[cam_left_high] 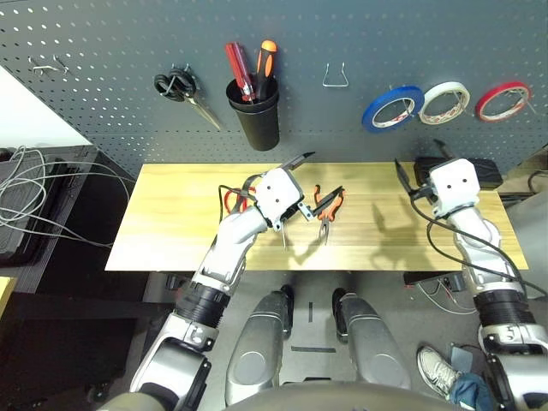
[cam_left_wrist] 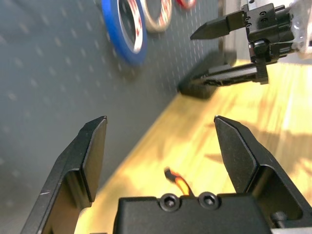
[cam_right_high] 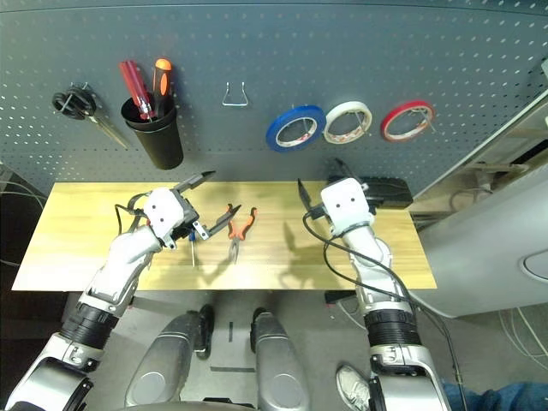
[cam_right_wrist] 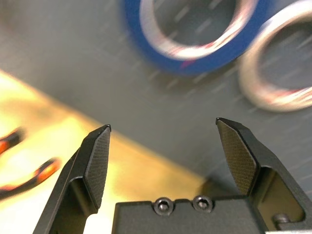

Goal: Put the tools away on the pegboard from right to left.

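Note:
The blue tape roll [cam_left_high: 392,107] hangs on the pegboard [cam_left_high: 103,51], left of a white and a red roll. My right gripper [cam_left_high: 419,156] is open with nothing between its fingers, just below and in front of the blue roll [cam_right_wrist: 195,29]. The orange-and-black pliers [cam_left_high: 327,205] lie mid-table. My left gripper [cam_left_high: 325,175] hovers open just above and left of them. The slim screwdriver [cam_right_high: 193,250] lies below the left hand. The red-handled scissors [cam_left_high: 229,201] lie partly hidden beside the left wrist.
On the pegboard hang black scissors [cam_left_high: 175,86], a black cup [cam_left_high: 255,116] holding red and orange screwdrivers, and a bare metal hook [cam_left_high: 336,77]. A black box [cam_left_high: 484,171] sits at the back right of the wooden table [cam_left_high: 171,223]. Cables lie off the table's left.

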